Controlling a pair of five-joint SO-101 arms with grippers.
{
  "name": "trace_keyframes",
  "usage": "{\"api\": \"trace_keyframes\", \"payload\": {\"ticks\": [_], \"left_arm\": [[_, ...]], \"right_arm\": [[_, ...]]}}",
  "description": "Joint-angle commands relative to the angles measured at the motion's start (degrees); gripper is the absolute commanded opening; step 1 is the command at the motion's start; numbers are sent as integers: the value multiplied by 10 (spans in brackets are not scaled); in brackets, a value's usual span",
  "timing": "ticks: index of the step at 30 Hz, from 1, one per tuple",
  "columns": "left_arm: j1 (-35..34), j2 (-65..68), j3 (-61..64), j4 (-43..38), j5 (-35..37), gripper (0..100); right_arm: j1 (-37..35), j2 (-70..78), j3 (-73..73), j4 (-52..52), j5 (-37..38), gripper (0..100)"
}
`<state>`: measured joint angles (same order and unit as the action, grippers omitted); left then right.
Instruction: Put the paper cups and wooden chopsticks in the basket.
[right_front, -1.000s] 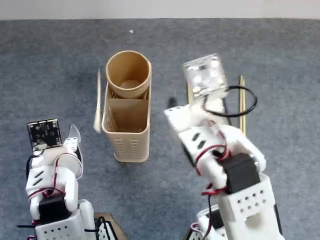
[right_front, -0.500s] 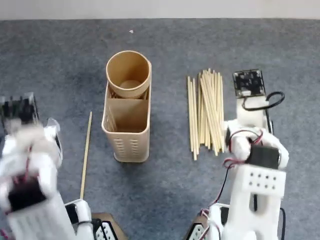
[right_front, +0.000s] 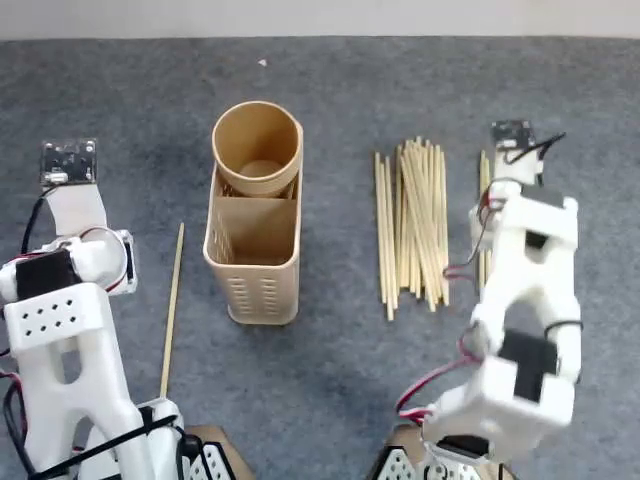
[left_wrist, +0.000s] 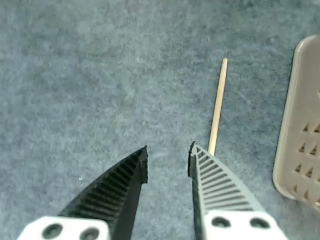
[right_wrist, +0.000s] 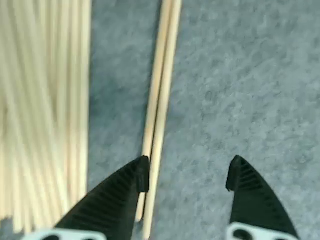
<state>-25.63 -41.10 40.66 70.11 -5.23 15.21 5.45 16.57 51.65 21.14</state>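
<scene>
A tan basket (right_front: 252, 262) stands mid-table with a paper cup (right_front: 257, 148) upright in its far end. A pile of wooden chopsticks (right_front: 412, 225) lies to its right. One single chopstick (right_front: 172, 308) lies to its left. My left gripper (left_wrist: 168, 152) hangs open over the carpet, with that single chopstick (left_wrist: 216, 107) just beyond one fingertip and the basket's wall (left_wrist: 300, 130) off to the side. My right gripper (right_wrist: 189, 170) is open above a separate pair of chopsticks (right_wrist: 161, 100) beside the pile (right_wrist: 45, 100); one finger is over the pair.
Grey carpet covers the table. The left arm (right_front: 60, 290) stands left of the single chopstick and the right arm (right_front: 525, 260) stands right of the pile. Bare carpet lies between basket and pile.
The right arm swung from over the pile out to its right side. The left arm turned its gripper nearly in place. The single chopstick went from beside the basket to lower left.
</scene>
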Motion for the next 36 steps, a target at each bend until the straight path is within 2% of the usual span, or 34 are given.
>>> {"api": "trace_keyframes", "payload": {"ticks": [1, 5, 20, 22, 26, 27, 33, 36], "left_arm": [[10, 2, 29, -64, -4, 162], [10, 2, 58, -99, -4, 162], [10, 0, 58, -101, -4, 162], [10, -1, 58, -100, -4, 162], [7, -1, 58, -100, -4, 161], [7, -1, 58, -100, -4, 161], [9, -1, 59, -100, -4, 159], [10, -1, 60, -100, -2, 159]], "right_arm": [[4, 72, -94, 2, -9, 255], [-6, 116, -116, 4, -14, 255], [-58, 118, -115, 33, -30, 255], [-50, 145, -117, 33, -30, 214], [-23, 231, -142, 27, -26, 22], [-19, 257, -158, 29, -26, 0], [14, 351, -291, 112, -30, 5], [22, 320, -377, 190, -78, 5]]}}
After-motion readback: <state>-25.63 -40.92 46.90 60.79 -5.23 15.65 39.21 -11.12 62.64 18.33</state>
